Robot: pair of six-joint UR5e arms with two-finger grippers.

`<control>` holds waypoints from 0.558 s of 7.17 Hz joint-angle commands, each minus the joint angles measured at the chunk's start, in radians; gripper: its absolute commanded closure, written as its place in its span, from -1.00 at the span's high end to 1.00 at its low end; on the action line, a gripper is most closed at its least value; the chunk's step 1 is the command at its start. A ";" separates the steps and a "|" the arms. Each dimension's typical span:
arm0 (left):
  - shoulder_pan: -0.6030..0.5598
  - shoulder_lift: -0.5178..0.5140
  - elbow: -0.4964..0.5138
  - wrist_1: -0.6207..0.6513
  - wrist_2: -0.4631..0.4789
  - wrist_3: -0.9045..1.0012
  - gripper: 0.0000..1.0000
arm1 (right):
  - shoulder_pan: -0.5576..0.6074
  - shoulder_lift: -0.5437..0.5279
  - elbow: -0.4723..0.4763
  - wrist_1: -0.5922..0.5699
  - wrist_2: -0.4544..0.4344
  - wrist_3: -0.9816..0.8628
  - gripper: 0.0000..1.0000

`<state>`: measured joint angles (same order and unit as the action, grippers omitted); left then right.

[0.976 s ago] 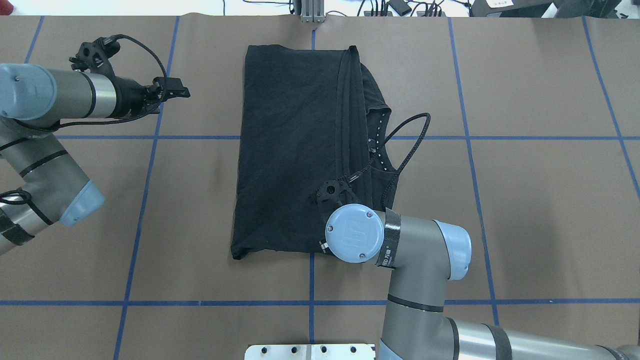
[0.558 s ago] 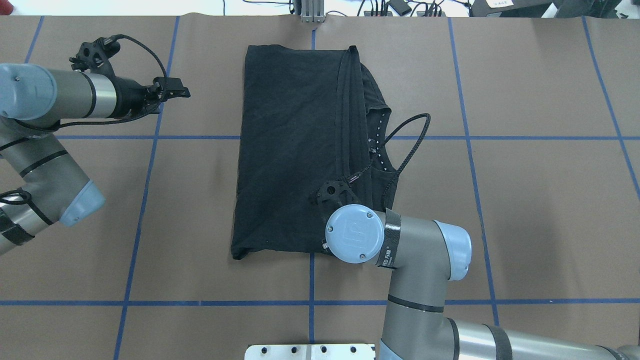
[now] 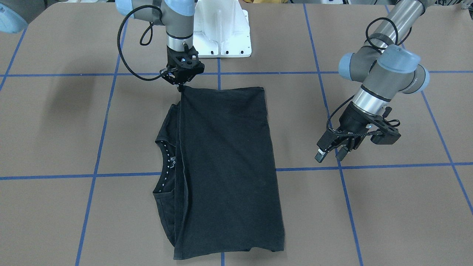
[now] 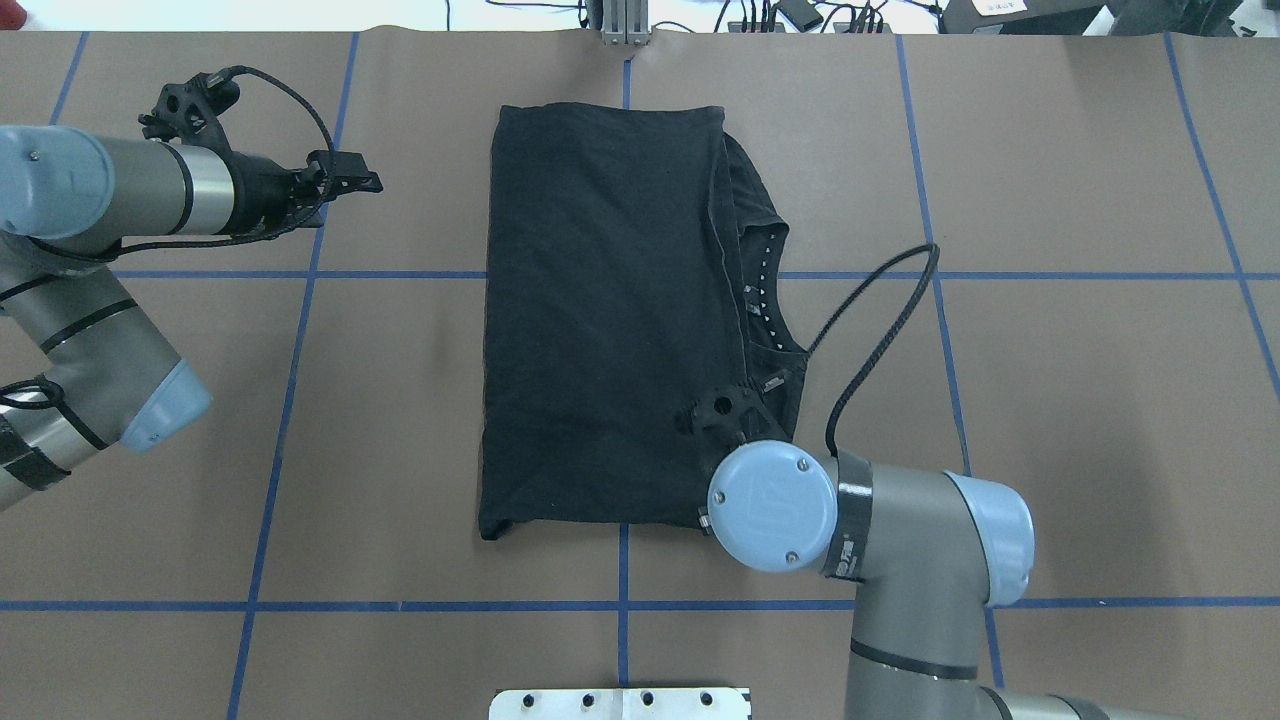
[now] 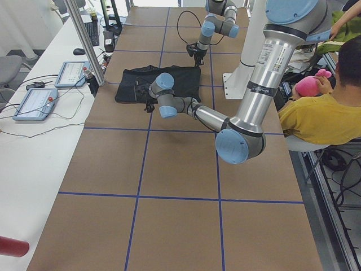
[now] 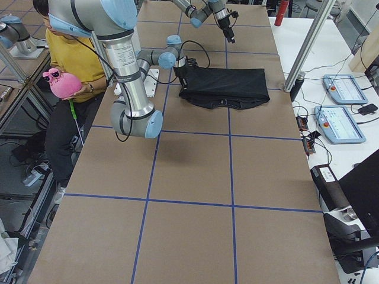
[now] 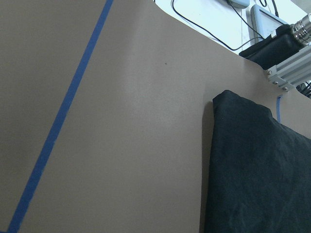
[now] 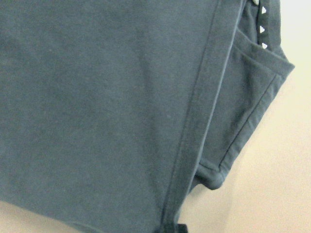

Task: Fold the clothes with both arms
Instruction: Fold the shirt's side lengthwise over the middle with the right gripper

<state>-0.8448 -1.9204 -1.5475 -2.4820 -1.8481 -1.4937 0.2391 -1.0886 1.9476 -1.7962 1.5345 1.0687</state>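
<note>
The black T-shirt (image 3: pixel 225 166) lies folded lengthwise in the middle of the table (image 4: pixel 1050 400), plain black side up and its logo hidden. It also shows in the overhead view (image 4: pixel 600 320). A collar with white triangles (image 4: pixel 763 290) sticks out from under the fold on the right. My right gripper (image 3: pixel 181 87) is shut on the shirt's near corner, on the robot's side. In the overhead view its wrist covers it. The right wrist view shows the fabric (image 8: pixel 97 97) up close. My left gripper (image 3: pixel 330 154) is open and empty, low over bare table, well apart from the shirt's left edge (image 7: pixel 257 174).
The white bolted stand (image 3: pixel 221 33) sits at the robot's edge of the table. Blue tape lines (image 4: pixel 940 275) cross the brown surface. A person in a yellow shirt (image 5: pixel 313 116) sits beside the table. Control tablets (image 5: pixel 35 103) lie on a side bench.
My right arm has moved to the right with the shirt corner, and the shirt's near edge has shifted right with it, flattening the folded edge. The left arm has not moved.
</note>
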 commanded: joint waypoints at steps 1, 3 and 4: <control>0.007 -0.002 0.000 0.000 0.001 -0.013 1.00 | -0.049 -0.045 -0.015 0.072 -0.017 0.180 -1.00; 0.007 -0.002 0.001 0.000 0.003 -0.013 1.00 | -0.002 -0.048 -0.012 0.074 0.007 0.178 -0.05; 0.007 -0.002 0.001 -0.002 0.003 -0.013 1.00 | 0.018 -0.056 0.008 0.074 0.033 0.178 0.99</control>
<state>-0.8379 -1.9220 -1.5469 -2.4824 -1.8456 -1.5062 0.2318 -1.1371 1.9394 -1.7247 1.5408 1.2449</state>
